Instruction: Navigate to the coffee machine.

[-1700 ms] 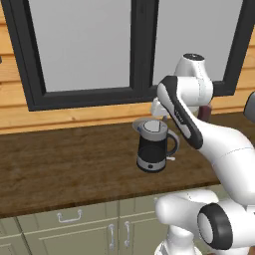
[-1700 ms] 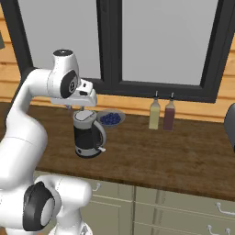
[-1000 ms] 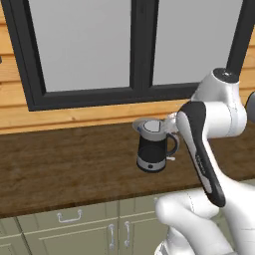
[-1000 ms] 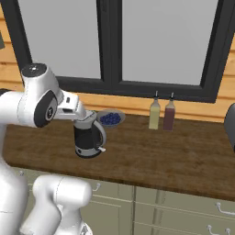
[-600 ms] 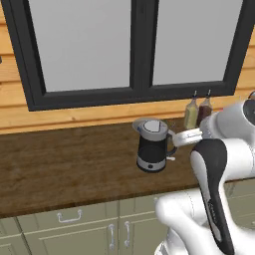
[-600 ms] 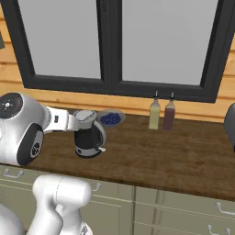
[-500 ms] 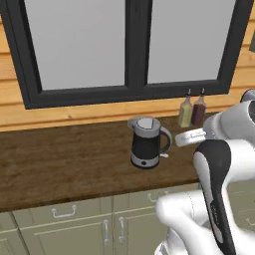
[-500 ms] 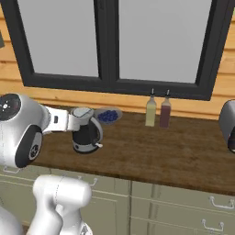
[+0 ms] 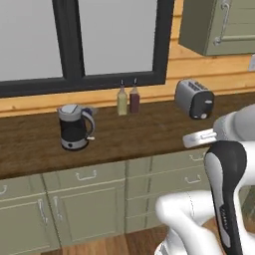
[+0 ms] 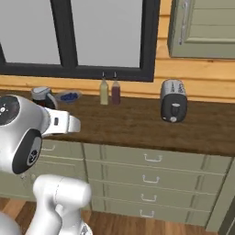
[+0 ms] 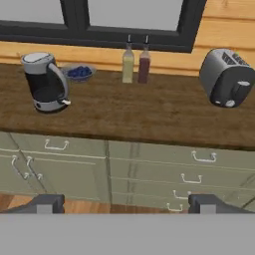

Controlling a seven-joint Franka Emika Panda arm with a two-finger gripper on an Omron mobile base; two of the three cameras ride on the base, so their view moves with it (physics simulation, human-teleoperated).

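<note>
The coffee machine is out of view in all three views. My gripper [image 11: 127, 205] is open, its two dark fingertips [image 11: 47, 202] spread wide with nothing between them, held back from the wooden counter [image 11: 149, 112] and facing the green cabinet fronts. On the counter stand a black round kettle [image 11: 45, 82] at the left and a silver two-slot toaster [image 11: 226, 77] at the right. My folded white arm [image 9: 224, 164] fills the lower right of the left base view.
Two bottles [image 11: 135, 63] and a small bowl of blue things [image 11: 79, 72] stand under the dark-framed window [image 9: 69, 45]. Drawers and doors [image 10: 147, 174] run below the counter; a wall cabinet [image 10: 204, 27] hangs upper right. Wood floor [image 9: 114, 244] lies in front.
The whole scene has shifted left and shrunk: the base has driven right and back. Toaster and wall cabinet have come into view. The arm has swung down from the kettle and folded low.
</note>
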